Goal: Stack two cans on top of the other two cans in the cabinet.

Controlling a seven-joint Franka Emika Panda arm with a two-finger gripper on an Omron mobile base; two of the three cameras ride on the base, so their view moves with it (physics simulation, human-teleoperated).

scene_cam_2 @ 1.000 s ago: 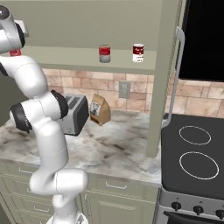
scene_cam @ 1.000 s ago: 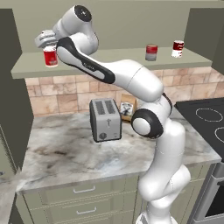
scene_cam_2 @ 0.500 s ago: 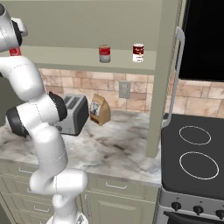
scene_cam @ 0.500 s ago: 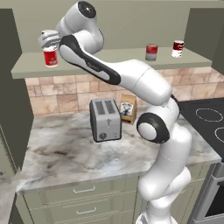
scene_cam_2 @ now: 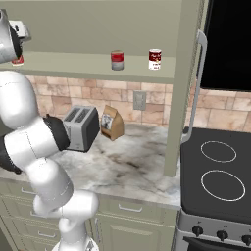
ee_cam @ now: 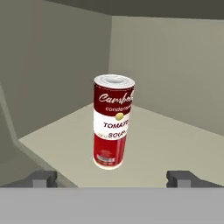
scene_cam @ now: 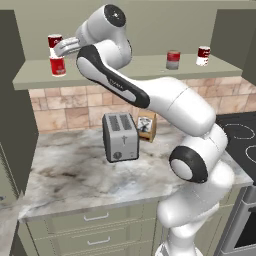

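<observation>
Withdrawing from the stacked can (ee_cam: 112,98) atop the red can (ee_cam: 108,148), fingers (ee_cam: 43,178) now spread open.

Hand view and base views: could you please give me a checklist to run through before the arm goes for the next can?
1. Hand open and holding nothing: ok.
2. Red-and-white soup can upright on the almost all-red can: ok.
3. Fingertips apart from that stack: ok.
4. Red-and-grey can and second red-and-white can upright, apart, on the beige-green shelf: ok.
5. Second stack made: not ok.
</observation>
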